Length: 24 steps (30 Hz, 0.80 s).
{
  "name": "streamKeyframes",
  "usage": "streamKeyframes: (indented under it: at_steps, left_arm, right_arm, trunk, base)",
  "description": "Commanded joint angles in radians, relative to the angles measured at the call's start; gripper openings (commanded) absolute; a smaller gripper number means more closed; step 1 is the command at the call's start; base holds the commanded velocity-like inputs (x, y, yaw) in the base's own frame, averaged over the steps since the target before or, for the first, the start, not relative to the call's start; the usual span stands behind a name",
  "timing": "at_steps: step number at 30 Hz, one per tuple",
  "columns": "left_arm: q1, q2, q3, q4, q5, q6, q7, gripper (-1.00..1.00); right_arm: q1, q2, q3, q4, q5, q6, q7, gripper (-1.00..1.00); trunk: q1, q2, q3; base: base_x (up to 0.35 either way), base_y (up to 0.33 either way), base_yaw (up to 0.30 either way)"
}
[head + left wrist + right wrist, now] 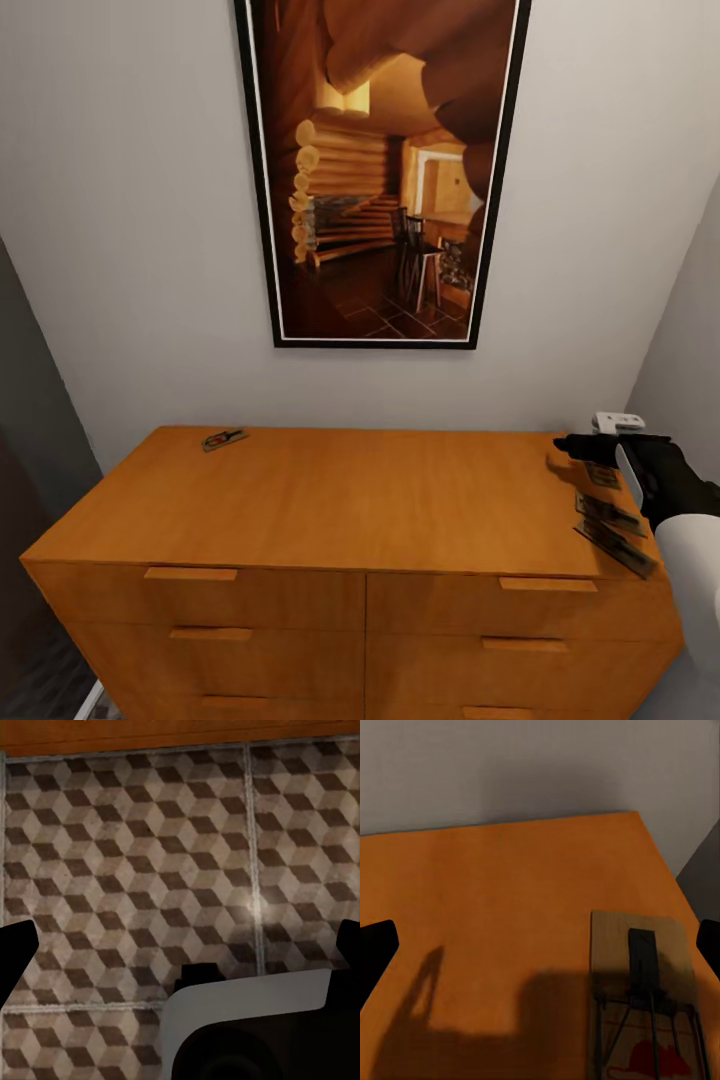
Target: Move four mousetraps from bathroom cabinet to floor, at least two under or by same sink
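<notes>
Low orange-brown wooden cabinet [340, 520] against the wall, below a black-framed picture of a log interior [380, 170]. On its top: one small flat wooden mousetrap [224, 439] at the rear left corner; three more [603, 476] [608, 514] [616, 547] in a row along the right edge, front to back. Right tool [575, 447] above the rearmost one.

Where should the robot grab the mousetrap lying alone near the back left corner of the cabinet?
Probably by the two long edges of its wooden board, coming straight down from above. The lone mousetrap lies flat on the cabinet top, so nothing sticks up to pinch. The right gripper has its fingers spread and could close across the board's narrow width.
</notes>
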Motion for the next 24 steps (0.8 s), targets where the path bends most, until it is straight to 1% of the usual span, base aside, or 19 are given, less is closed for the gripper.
streamKeyframes:
  at_steps: [1, 4, 24]
  left_arm:
    - [0.000, 0.001, -0.006, 0.000, 0.000, -0.002, 0.001, 1.00]
    - [0.000, 0.000, -0.007, 0.001, 0.000, -0.002, 0.001, 1.00]
    - [0.000, -0.001, -0.006, 0.012, 0.000, -0.002, 0.001, 1.00]
  right_arm:
    - [-0.001, -0.001, -0.005, 0.006, 0.010, -0.005, 0.008, 1.00]
    - [-0.001, -0.015, -0.006, 0.045, 0.010, -0.047, 0.008, 1.00]
    - [-0.001, -0.019, -0.007, 0.076, 0.010, -0.057, 0.008, 1.00]
  trunk:
    - [0.000, -0.001, -0.001]
    - [0.000, -0.001, -0.001]
    - [0.000, -0.001, -0.001]
  base:
    - [0.020, 0.000, 0.000]
    - [0.008, 0.000, 0.000]
    - [0.000, 0.000, 0.000]
